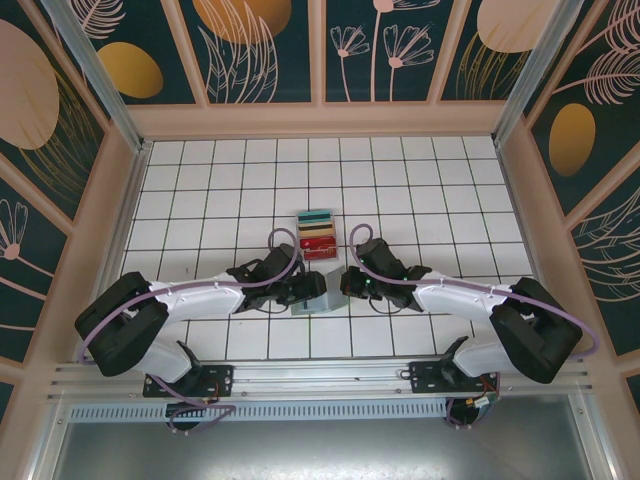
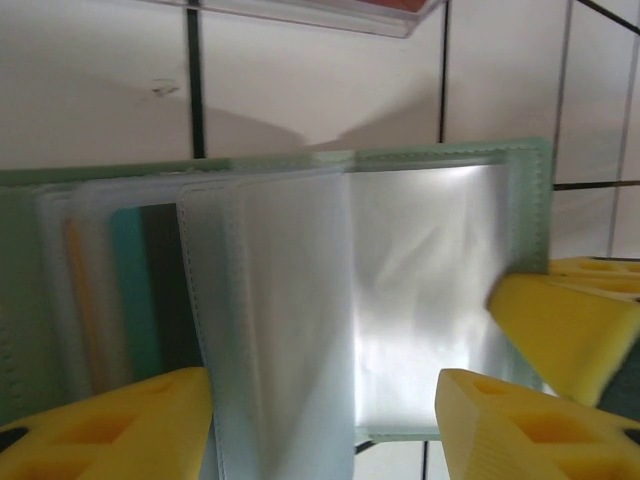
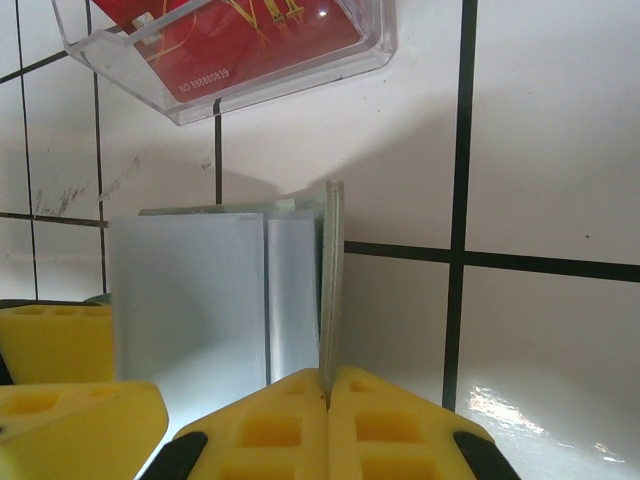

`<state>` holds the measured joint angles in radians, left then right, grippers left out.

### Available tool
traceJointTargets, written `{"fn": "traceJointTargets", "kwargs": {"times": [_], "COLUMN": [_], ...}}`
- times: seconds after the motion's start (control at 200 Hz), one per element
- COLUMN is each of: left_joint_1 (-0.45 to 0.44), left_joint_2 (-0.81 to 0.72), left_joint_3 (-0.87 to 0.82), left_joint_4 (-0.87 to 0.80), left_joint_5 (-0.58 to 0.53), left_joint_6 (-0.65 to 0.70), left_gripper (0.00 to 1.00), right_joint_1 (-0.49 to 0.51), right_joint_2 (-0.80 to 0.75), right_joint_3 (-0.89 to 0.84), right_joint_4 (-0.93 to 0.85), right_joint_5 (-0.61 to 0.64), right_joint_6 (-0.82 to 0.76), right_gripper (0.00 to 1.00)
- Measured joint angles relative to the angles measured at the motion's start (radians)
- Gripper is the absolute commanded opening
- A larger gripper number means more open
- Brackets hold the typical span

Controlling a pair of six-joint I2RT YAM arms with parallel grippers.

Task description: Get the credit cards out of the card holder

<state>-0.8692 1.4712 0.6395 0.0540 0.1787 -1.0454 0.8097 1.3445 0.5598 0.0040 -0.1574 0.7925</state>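
The card holder (image 1: 323,300) lies open between both grippers near the table's front middle. In the left wrist view its grey-green cover (image 2: 525,190) frames clear plastic sleeves (image 2: 270,300). Edges of credit cards, one teal (image 2: 127,290) and one orange (image 2: 80,300), show through the left sleeves. My left gripper (image 2: 325,405) is open, its yellow fingers (image 2: 110,425) standing either side of a loose sleeve flap. My right gripper (image 3: 328,395) is shut on the holder's thin cover edge (image 3: 333,280), which stands upright between its fingers.
A clear tray (image 1: 317,235) holding a stack with a red card (image 3: 240,35) on top stands just beyond the holder. The white tiled table runs out to dark patterned side walls (image 1: 110,230) and a metal rail (image 1: 320,375) at the near edge.
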Motion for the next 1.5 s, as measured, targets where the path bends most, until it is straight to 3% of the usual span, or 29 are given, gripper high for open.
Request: {"fn": "traceJointTargets", "kwargs": {"times": [0.255, 0.546, 0.821, 0.966, 1.101, 1.226, 1.496], "left_joint_1": [-0.001, -0.035, -0.045, -0.009, 0.029, 0.032, 0.032], "left_joint_2": [0.007, 0.074, -0.023, -0.103, -0.142, -0.145, -0.142], "left_joint_3": [0.036, 0.129, 0.119, 0.069, 0.001, -0.043, -0.084], "left_joint_4": [0.034, 0.071, 0.002, -0.052, -0.097, -0.114, -0.081], "left_joint_5": [0.046, 0.07, -0.027, -0.093, -0.138, -0.141, -0.119], "left_joint_6": [0.014, 0.032, 0.032, 0.031, 0.033, 0.043, 0.035], "left_gripper": [0.62, 0.61, 0.56, 0.5, 0.35, 0.19, 0.04], "right_joint_1": [0.002, -0.008, -0.025, -0.032, -0.026, -0.016, -0.009], "right_joint_2": [0.0, -0.004, -0.082, -0.093, -0.084, -0.056, 0.08], "right_joint_3": [0.0, -0.001, -0.002, -0.001, 0.012, 0.019, 0.021], "right_joint_4": [0.0, -0.045, -0.076, -0.066, -0.045, 0.004, 0.103], "right_joint_5": [0.001, 0.048, 0.087, 0.057, 0.017, -0.032, -0.147], "right_joint_6": [0.002, 0.002, 0.006, -0.006, -0.011, -0.014, 0.007], "right_gripper": [0.0, 0.3, 0.35, 0.38, 0.34, 0.15, 0.08]}}
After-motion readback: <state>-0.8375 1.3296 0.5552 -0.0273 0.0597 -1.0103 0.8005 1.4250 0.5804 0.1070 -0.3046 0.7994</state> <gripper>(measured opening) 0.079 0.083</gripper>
